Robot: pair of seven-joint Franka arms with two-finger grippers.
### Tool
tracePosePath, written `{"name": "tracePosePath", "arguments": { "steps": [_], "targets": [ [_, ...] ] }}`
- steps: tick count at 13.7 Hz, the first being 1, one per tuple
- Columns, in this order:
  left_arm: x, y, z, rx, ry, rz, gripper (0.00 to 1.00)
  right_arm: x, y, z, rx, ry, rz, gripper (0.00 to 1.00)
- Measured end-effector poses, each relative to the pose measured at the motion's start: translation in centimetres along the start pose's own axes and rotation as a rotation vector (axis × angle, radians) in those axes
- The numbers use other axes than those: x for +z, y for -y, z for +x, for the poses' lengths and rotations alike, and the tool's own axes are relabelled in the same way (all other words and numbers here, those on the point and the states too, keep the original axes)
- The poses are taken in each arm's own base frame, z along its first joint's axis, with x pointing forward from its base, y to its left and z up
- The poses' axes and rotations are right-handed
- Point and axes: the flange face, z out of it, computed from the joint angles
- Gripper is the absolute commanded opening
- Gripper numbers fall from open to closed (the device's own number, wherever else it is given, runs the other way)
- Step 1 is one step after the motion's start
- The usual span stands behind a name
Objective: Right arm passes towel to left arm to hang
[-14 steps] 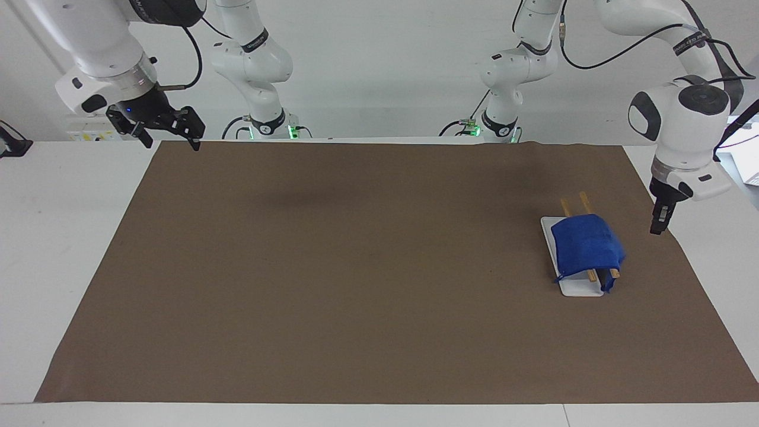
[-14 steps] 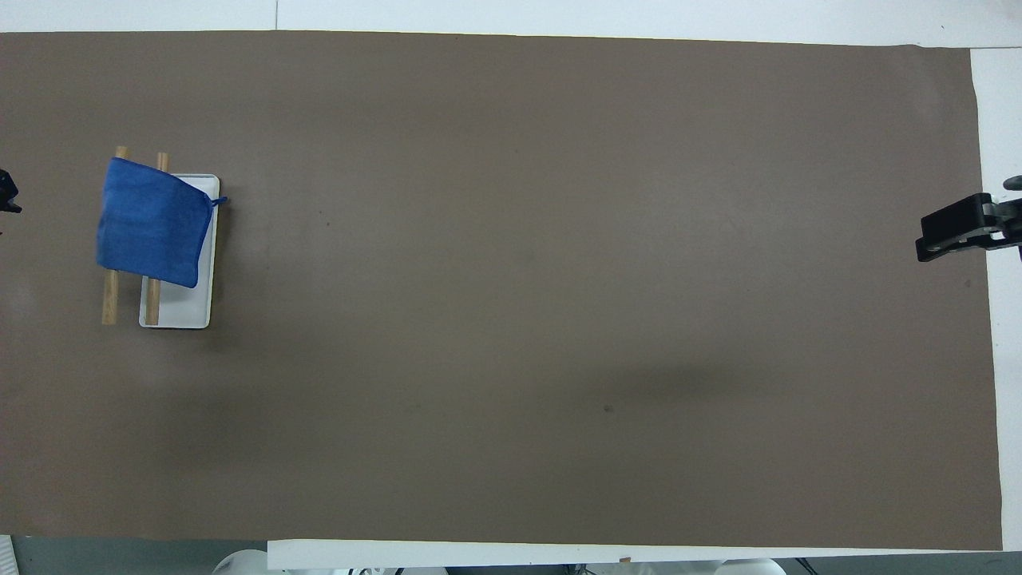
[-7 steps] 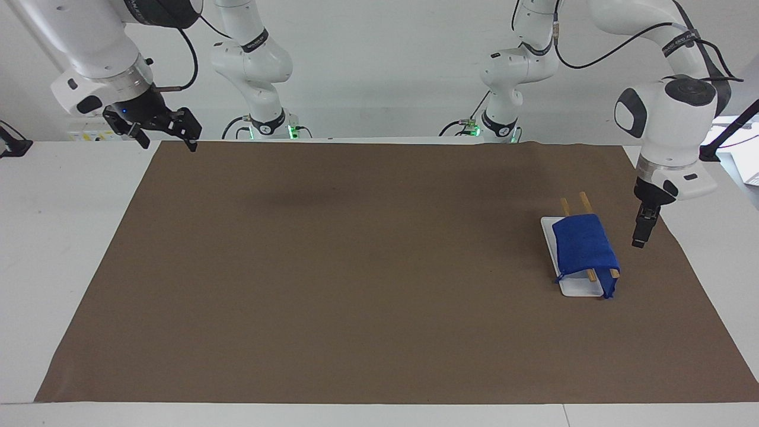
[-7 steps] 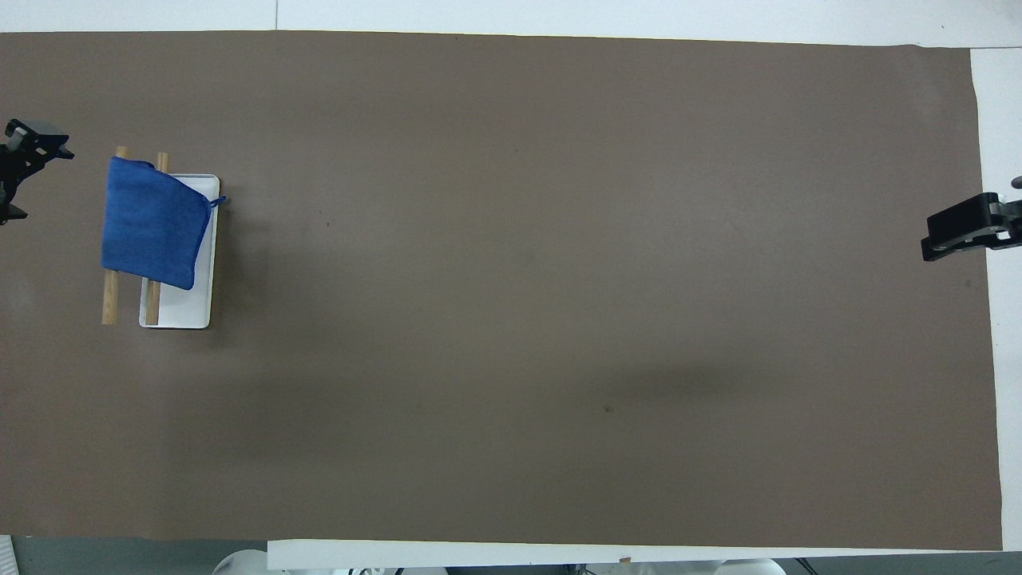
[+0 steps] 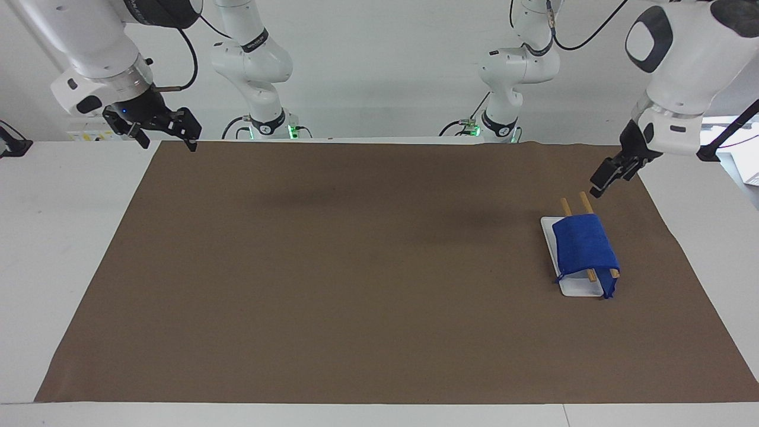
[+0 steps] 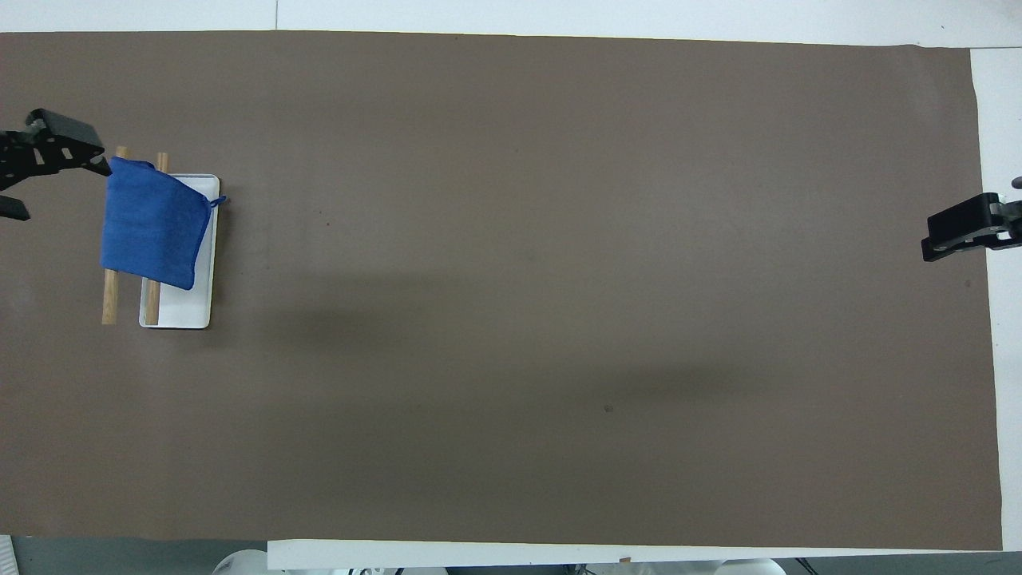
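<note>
Blue towel (image 5: 584,246) drapes the rack (image 5: 570,287); left gripper (image 5: 599,185), empty and open, should lift clear without snagging it; right gripper (image 5: 168,130), open, waits.

Counts: 1 blue towel (image 5: 584,247) (image 6: 154,223), draped over 1 rack (image 5: 578,287) (image 6: 185,313) near the left arm's end of the desk. Rack has 2 wooden rods (image 5: 584,201) (image 6: 109,297) and 1 white base. 1 brown mat (image 5: 356,267) (image 6: 559,279) covering most of the desk. 2 arms, 2 grippers: left gripper (image 5: 600,184) (image 6: 48,152), right gripper (image 5: 159,128) (image 6: 962,228). Each gripper has 2 fingers. 2 green lights at the arm bases at the robots' edge.
</note>
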Motion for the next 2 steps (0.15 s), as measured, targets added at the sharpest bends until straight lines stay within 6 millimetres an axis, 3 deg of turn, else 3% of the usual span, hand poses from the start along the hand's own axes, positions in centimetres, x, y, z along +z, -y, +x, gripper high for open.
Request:
{"name": "tracePosePath", "arguments": {
  "steps": [2],
  "targets": [
    [0.02, 0.92, 0.37, 0.098, 0.015, 0.023, 1.0, 0.01, -0.05, 0.0, 0.001, 0.0, 0.0, 0.99]
  ]
}}
